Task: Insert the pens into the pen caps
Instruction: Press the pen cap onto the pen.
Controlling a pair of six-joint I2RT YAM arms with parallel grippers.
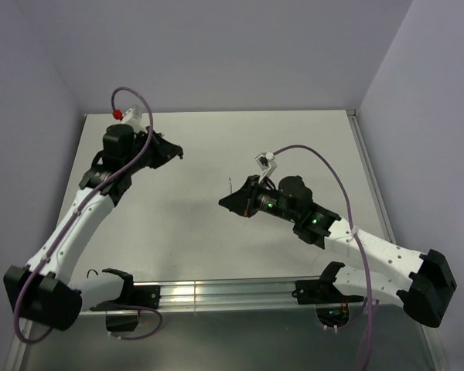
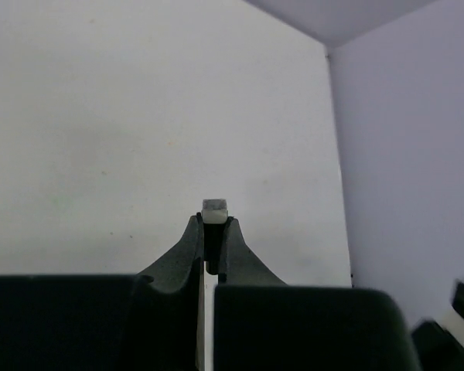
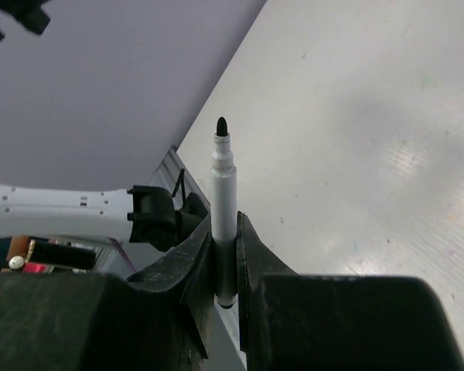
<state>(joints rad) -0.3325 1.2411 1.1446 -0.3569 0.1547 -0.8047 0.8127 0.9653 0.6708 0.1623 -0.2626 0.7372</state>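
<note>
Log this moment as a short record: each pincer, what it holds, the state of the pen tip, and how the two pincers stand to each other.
left pincer: shut on a small pale piece; too little shows to tell pen from cap
right pincer: shut on a pen with a white barrel
pen tip: black, bare, no cap on it, pointing away from the pincer
pincers: apart above the table, not touching
capping: not yet done
</note>
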